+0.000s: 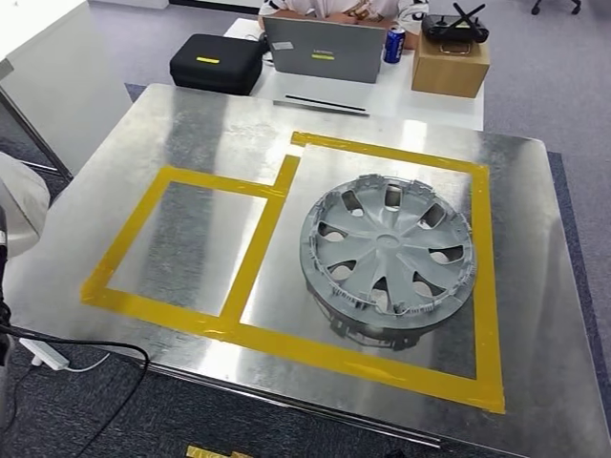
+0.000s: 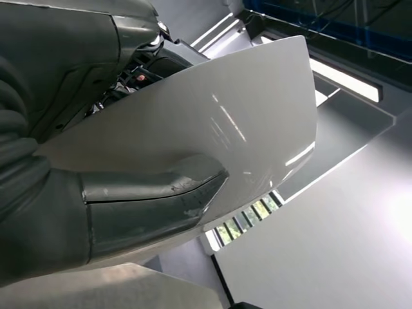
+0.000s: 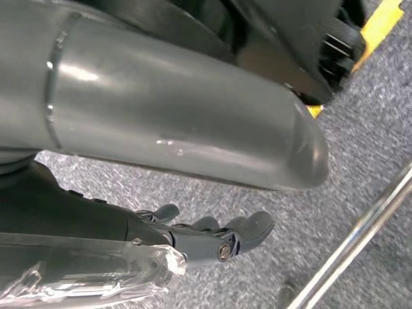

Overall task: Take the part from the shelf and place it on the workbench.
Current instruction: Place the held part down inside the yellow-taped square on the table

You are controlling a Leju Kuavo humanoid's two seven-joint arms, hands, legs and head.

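Left hand [image 2: 97, 193] gripping a white curved part [image 2: 233, 122], thick grey thumb pressing across its glossy face, darker fingers hidden behind it. Right hand [image 3: 194, 212] hanging over grey carpet [image 3: 369, 129], fingers [image 3: 243, 232] lying loosely apart and holding nothing. Ahead, lying on the metal workbench [image 1: 187, 124]: grey wheel cover [image 1: 388, 253], sitting inside the larger yellow tape frame [image 1: 489, 286]. Beyond the workbench, resting on a white table [image 1: 404, 95]: black case [image 1: 215, 62], grey laptop [image 1: 325, 48], blue can [image 1: 393, 44], cardboard box [image 1: 450, 65] carrying a black controller [image 1: 453, 27].
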